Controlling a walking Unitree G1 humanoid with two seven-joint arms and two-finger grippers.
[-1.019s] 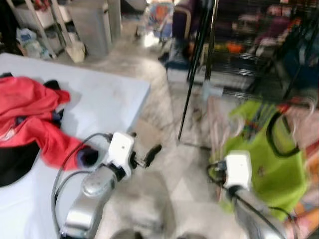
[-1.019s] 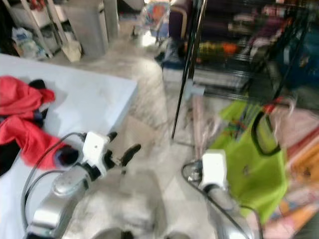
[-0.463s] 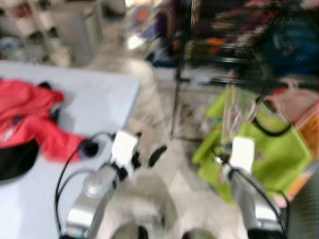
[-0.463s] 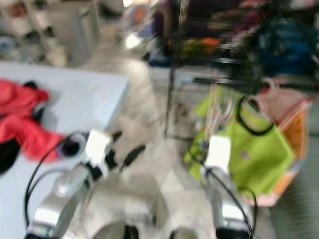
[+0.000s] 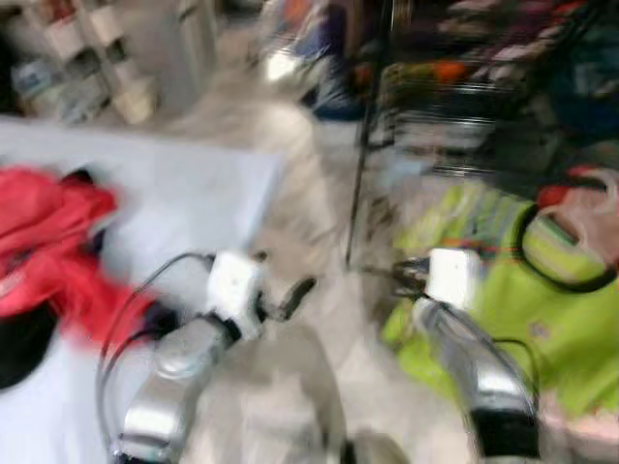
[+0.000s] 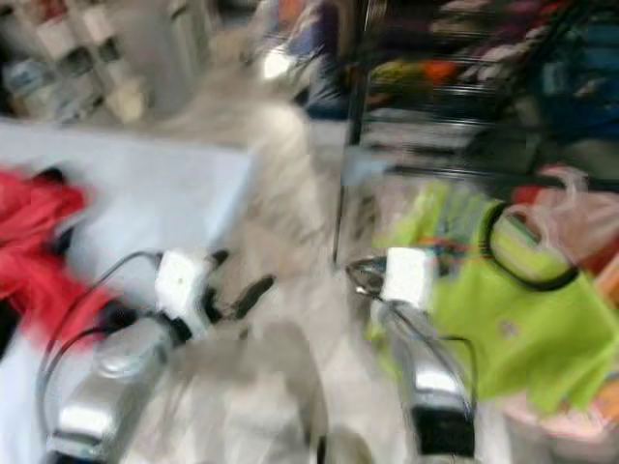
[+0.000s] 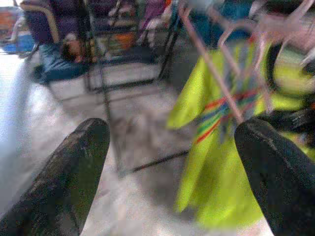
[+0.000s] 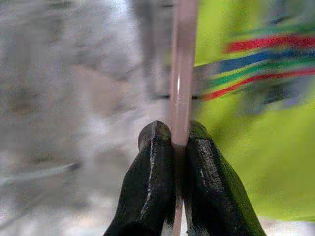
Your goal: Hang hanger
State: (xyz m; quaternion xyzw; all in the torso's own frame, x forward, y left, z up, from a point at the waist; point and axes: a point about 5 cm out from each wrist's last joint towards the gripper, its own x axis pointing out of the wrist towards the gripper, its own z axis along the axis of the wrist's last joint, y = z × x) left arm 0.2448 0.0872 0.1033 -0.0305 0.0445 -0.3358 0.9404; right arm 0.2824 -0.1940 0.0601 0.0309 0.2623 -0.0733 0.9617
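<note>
The right claw (image 8: 178, 147) pinches the thin pink hanger (image 8: 181, 73) beside the green garment (image 5: 542, 319), near the black rack (image 5: 366, 145). While the robot moves, the hanger could slip or snag on the rack. The left claw (image 7: 172, 162) is spread, empty. No containers are clear.

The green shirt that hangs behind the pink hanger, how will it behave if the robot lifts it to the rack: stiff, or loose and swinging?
Probably loose: the green shirt drapes in soft folds behind the pink hanger. It likely swings, since it hangs free above the floor. The hanger bar looks thin and smooth, so it might twist in the right gripper, whose jaws pinch it at one point.
</note>
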